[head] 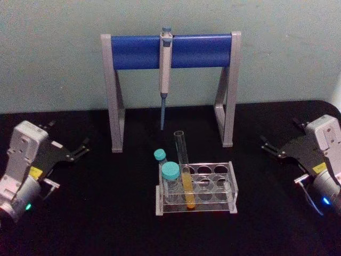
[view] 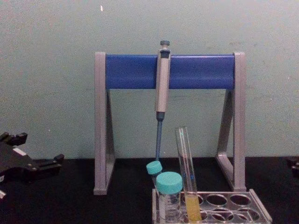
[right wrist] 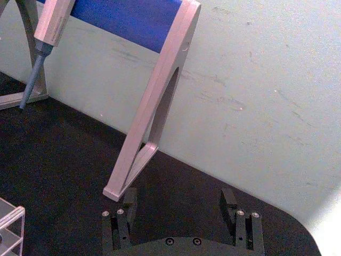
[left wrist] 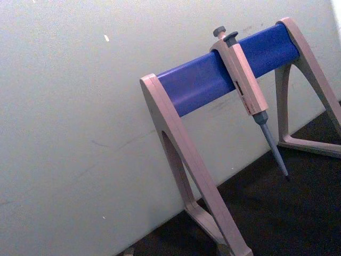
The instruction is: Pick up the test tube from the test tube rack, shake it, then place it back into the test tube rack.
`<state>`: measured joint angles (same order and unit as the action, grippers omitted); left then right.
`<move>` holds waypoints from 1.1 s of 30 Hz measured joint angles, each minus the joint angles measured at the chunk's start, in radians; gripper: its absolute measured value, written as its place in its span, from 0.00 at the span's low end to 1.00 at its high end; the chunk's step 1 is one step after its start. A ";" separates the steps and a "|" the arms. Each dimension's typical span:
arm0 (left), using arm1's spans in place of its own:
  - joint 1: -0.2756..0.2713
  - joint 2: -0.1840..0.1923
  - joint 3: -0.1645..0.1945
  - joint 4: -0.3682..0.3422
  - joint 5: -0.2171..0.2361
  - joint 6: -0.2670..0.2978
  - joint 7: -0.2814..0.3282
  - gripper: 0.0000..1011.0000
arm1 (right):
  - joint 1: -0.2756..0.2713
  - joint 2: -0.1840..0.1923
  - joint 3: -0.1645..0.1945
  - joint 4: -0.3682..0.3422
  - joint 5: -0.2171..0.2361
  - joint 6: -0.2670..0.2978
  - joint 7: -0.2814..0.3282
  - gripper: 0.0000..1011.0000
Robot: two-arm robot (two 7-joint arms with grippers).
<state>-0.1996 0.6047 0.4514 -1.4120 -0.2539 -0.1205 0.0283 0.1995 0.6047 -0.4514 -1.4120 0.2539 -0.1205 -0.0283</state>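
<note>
The test tube (head: 184,170) stands tilted in the rack (head: 233,186) at the middle of the table, yellow-orange liquid in its lower part. It is just beside 2 teal-capped vials (head: 170,173) near the rack's left end. Behind them, a pipette (head: 165,64) hangs from a stand (head: 136,52) with a blue bar. Both arms are well apart from the tube. The left gripper (head: 69,140) hovers low at the table's left side and the right gripper (head: 279,138) at its right. Each has its 2 fingers spread and holds nothing, angled inward.
</note>
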 joint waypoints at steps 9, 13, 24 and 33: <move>0.000 0.000 0.000 0.000 0.000 0.000 0.000 0.99 | 0.000 0.000 0.000 0.000 0.000 0.000 0.000 0.99; 0.000 0.000 0.000 0.000 0.000 0.000 0.000 0.99 | 0.000 0.000 0.000 0.000 0.000 0.000 0.000 0.99; 0.000 0.000 0.000 0.000 0.000 0.000 0.000 0.99 | 0.000 0.000 0.000 0.000 0.000 0.000 0.000 0.99; 0.000 0.000 0.000 0.000 0.000 0.000 0.000 0.99 | -0.011 -0.002 0.013 -0.013 -0.001 0.003 0.007 0.99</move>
<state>-0.1995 0.6047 0.4514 -1.4120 -0.2539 -0.1205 0.0283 0.1881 0.6030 -0.4379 -1.4247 0.2533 -0.1177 -0.0217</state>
